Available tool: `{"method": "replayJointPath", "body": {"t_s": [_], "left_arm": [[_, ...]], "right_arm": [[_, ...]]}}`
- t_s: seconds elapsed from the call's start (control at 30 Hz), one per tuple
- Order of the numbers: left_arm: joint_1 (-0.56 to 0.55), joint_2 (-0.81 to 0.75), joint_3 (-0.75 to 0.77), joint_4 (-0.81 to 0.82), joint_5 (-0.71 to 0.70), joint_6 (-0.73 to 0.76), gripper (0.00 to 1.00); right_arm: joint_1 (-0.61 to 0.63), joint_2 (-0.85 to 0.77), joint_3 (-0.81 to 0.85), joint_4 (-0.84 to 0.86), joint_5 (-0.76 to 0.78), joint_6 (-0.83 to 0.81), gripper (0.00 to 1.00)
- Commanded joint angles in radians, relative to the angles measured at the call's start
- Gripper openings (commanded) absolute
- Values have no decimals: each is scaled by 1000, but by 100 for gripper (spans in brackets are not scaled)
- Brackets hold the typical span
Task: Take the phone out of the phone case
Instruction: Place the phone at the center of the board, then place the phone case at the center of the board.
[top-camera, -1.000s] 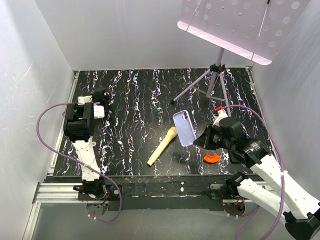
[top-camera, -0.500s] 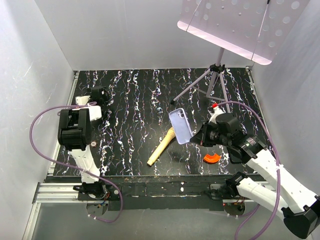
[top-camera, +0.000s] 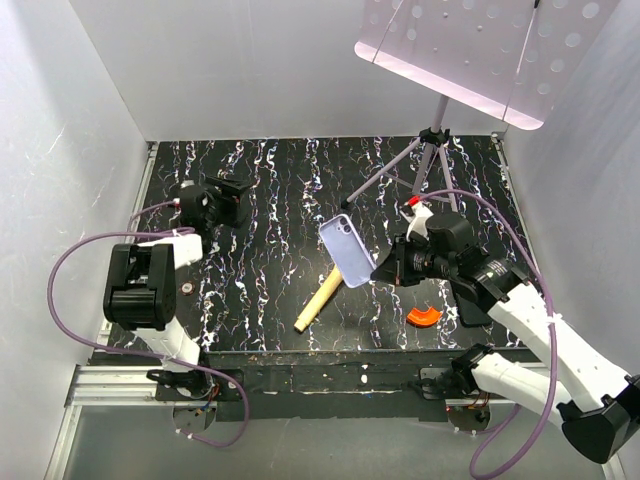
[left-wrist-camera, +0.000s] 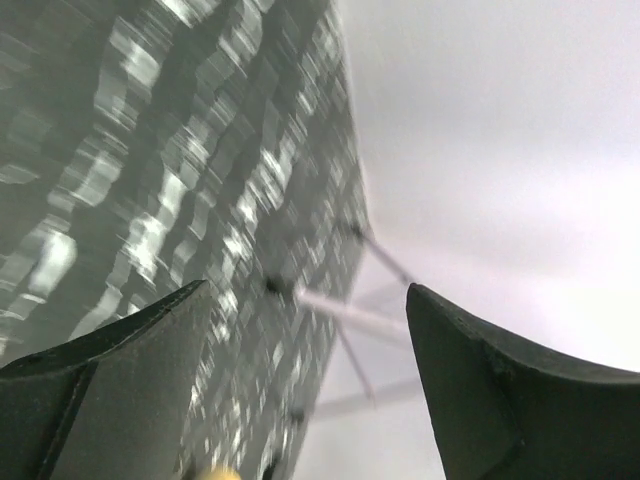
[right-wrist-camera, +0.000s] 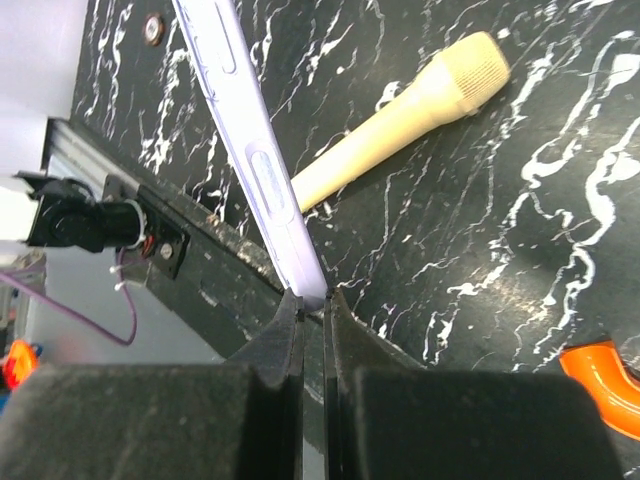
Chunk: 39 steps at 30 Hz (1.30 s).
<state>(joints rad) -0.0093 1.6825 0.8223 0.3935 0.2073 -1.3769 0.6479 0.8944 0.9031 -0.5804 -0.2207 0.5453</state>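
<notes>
Case (top-camera: 346, 250), a smooth lavender slab with rounded corners, is pinched by its thin edge in the right gripper (right-wrist-camera: 312, 300); left gripper (left-wrist-camera: 310, 380) gapes empty

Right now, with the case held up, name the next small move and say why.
Probably bring the left gripper across toward the phone case. The right gripper is shut on its edge, holding it tilted above the table; the left stands open, well apart, so a second grip seems needed.
</notes>
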Motion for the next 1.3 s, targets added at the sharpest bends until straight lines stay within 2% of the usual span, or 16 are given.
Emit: {"method": "replayJointPath", "body": {"t_s": [0.0,0.07,0.1,0.17,0.2,0.23,0.33,0.4,0.43,0.5,0.6,0.77,0.9,1.1,1.2,1.27], "left_arm": [[-31,-44,-106,476,521,58,77],[-43,-90,-182,592,611,64,74],[-47,-124,-219,561,647,112,74],[-57,-237,-259,370,682,255,74],[-64,-318,-265,257,675,357,74],[-69,-378,-261,91,647,457,73],[-70,-648,-198,-435,361,750,76],[-70,-754,-177,-583,177,797,81],[-69,-765,-163,-610,167,811,81],[-69,-724,-134,-614,257,822,81],[-70,-693,-130,-627,325,777,76],[-75,-813,-229,-574,319,711,75],[-75,-869,-252,-617,346,705,74],[-77,-961,-293,-656,317,707,74],[-77,-962,-296,-659,317,700,74],[-77,-954,-293,-657,317,696,74]], "right_arm": [[-4,40,20,39,-149,-47,1],[-4,83,40,27,-195,-76,1],[-4,116,60,1,-203,-103,1],[-2,202,141,-73,-198,-201,1],[-1,259,195,-128,-143,-240,1],[-2,309,241,-168,-108,-284,1],[-2,486,402,-249,83,-378,1],[-1,627,529,-297,129,-435,1],[2,685,584,-299,112,-473,1],[12,802,699,-321,86,-542,1],[38,996,910,-407,142,-672,1],[52,1274,1212,-441,216,-818,1],[45,1397,1327,-411,282,-900,1],[30,1483,1364,-337,319,-996,2],[30,1522,1395,-315,348,-1021,11],[30,1534,1395,-285,369,-1035,13]]}}
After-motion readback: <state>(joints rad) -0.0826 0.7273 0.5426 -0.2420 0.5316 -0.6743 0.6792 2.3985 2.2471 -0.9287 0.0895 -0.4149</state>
